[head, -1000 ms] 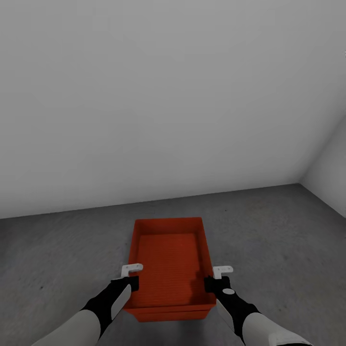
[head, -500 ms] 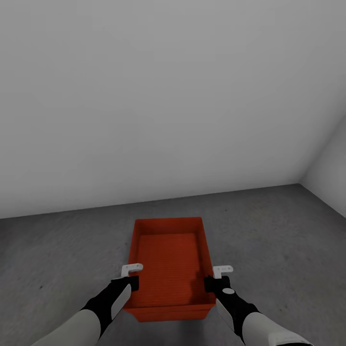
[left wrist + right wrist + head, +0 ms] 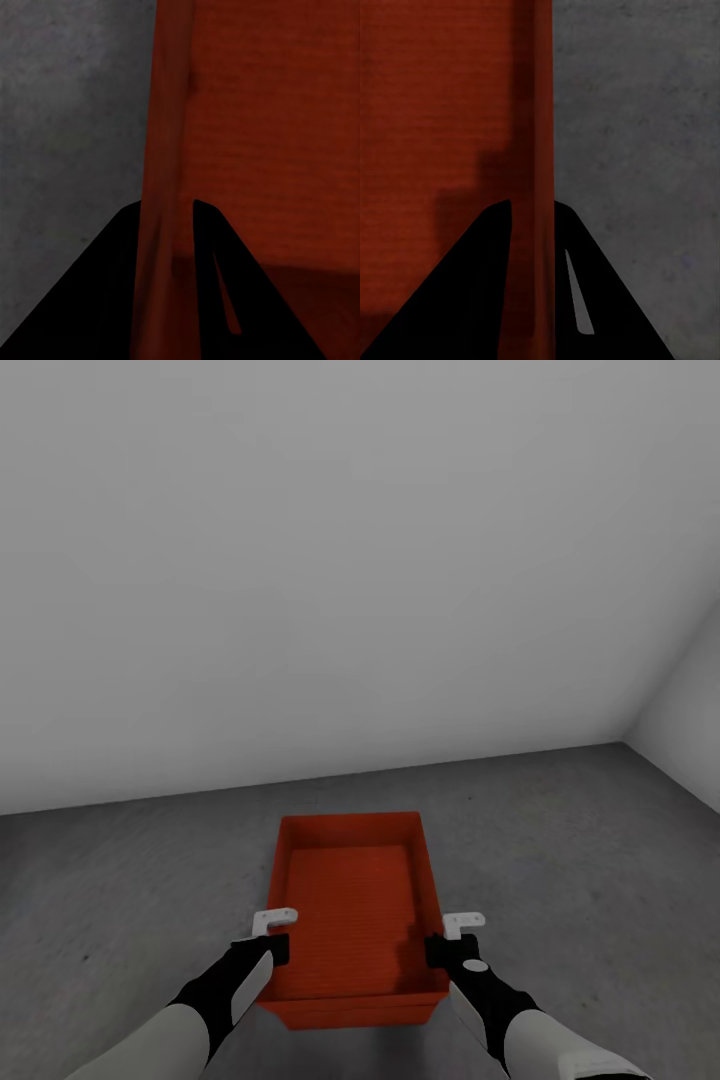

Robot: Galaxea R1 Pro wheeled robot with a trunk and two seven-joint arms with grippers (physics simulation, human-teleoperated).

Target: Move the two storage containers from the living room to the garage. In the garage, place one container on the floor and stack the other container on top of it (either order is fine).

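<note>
One orange-red storage container (image 3: pixel 350 900) without a lid sits low in front of me in the garage, over the dark grey speckled floor (image 3: pixel 130 880). My left gripper (image 3: pixel 272 950) is shut on its left side wall, one finger inside and one outside. That wall (image 3: pixel 169 112) runs between the black fingers in the left wrist view. My right gripper (image 3: pixel 440 950) is shut on the right side wall (image 3: pixel 536 112) in the same way. I cannot tell whether the container rests on the floor or hangs just above it. The living room is out of view.
A plain white-grey wall (image 3: pixel 330 560) stands a short way beyond the container. A second wall (image 3: pixel 690 710) meets it in a corner at the right. Bare floor (image 3: pixel 580 840) spreads on both sides of the container.
</note>
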